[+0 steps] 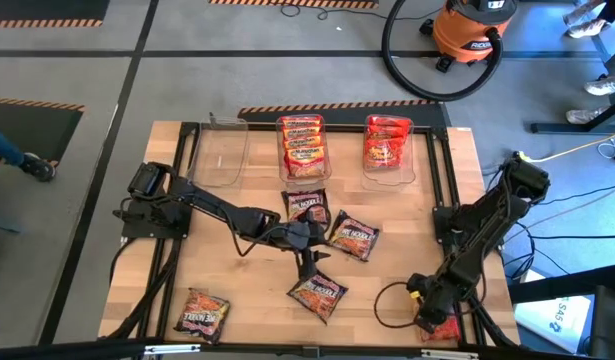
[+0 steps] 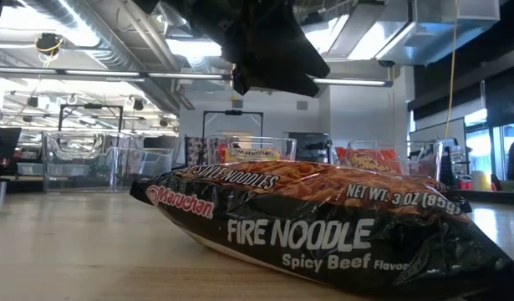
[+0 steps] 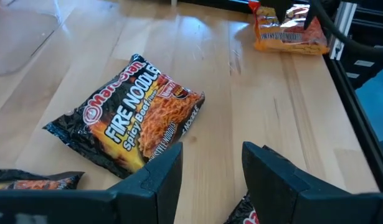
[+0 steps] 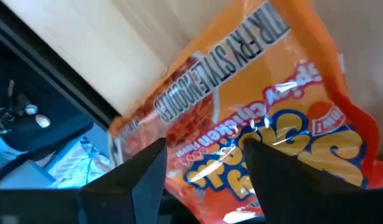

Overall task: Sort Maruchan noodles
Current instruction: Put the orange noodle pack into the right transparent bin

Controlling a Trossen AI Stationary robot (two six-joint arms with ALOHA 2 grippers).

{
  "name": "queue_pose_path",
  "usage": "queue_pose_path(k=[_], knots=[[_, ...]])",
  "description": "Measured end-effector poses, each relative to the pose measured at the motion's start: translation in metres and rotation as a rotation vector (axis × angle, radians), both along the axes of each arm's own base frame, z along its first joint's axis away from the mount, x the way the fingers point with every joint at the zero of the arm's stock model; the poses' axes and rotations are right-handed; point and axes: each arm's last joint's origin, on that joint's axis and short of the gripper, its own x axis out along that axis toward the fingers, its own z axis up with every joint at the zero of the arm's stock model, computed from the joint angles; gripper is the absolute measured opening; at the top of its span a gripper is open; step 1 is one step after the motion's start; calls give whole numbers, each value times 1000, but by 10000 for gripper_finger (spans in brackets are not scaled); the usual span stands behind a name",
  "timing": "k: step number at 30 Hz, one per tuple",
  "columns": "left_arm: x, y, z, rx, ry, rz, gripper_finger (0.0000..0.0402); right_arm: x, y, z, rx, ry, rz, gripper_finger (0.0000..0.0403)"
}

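Now left tool (image 1: pixel 309 268) hovers just above black pkt (image 1: pixel 318 294), fingers apart.

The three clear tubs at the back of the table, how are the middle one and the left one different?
The middle tub is filled with a stack of red and yellow noodle packets; the left tub has nothing in it. The middle tub has a dark noodle packet lying just in front of it, while bare wood lies in front of the left tub. Both are clear plastic, about the same size, and sit in the same back row.
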Motion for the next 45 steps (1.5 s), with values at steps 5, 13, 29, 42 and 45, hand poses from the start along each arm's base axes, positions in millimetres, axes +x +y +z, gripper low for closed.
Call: queue_pose_path(k=[5,13,29,42,45], knots=[[0,0,0,25,-7,-15,158,18,-12,-2,-97,-202,62,218],[0,-3,1,29,-8,-25,158,51,-41,-3,-294,-440,121,218],[4,-12,11,48,-139,-55,158,58,-63,56,-403,-672,162,218],[32,-22,-37,2,-148,-78,158,-6,-112,15,-240,-631,-174,218],[44,-24,-52,-7,-131,-89,158,-10,-115,2,-173,-664,-244,218]])
